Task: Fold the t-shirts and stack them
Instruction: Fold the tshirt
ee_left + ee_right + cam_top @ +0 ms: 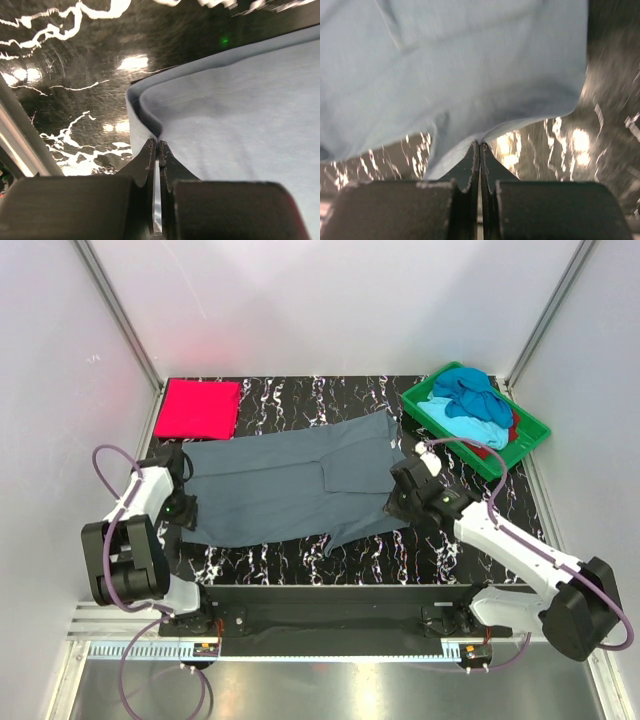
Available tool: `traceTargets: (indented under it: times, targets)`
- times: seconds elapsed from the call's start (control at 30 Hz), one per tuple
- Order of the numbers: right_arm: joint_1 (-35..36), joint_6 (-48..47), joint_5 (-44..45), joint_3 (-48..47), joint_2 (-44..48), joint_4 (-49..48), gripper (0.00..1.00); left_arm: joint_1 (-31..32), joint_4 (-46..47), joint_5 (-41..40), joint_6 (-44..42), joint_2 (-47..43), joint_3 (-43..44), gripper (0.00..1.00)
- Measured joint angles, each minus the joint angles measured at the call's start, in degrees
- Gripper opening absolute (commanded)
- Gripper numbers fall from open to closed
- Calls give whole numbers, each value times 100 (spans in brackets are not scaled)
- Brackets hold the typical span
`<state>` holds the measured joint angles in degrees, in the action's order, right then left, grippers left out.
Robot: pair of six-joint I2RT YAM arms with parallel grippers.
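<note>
A slate grey-blue t-shirt [290, 485] lies spread across the black marbled table [300, 400]. My left gripper [183, 508] is shut on its left edge; the left wrist view shows the doubled hem [145, 125] pinched between the jaws [158, 145]. At the shirt's right side my right gripper [405, 502] is shut on the cloth [470, 75], which lifts into the jaw tips [479, 145]. A folded bright red-pink t-shirt [198, 407] lies at the back left. Turquoise, dark blue and red t-shirts [470, 405] are heaped in the tray.
A green plastic tray [478, 455] stands at the back right corner. White walls close in the table on three sides. The arm bases are bolted along the near edge.
</note>
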<state>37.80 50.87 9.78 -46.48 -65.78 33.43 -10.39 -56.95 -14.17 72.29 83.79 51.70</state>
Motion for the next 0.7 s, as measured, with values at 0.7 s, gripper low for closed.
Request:
traceTargets:
  times: [0.7]
  targets:
    - [-682,-2894,1453,-3379,-3132,-1010,0,-507,-157,57,96,1488,2142,0]
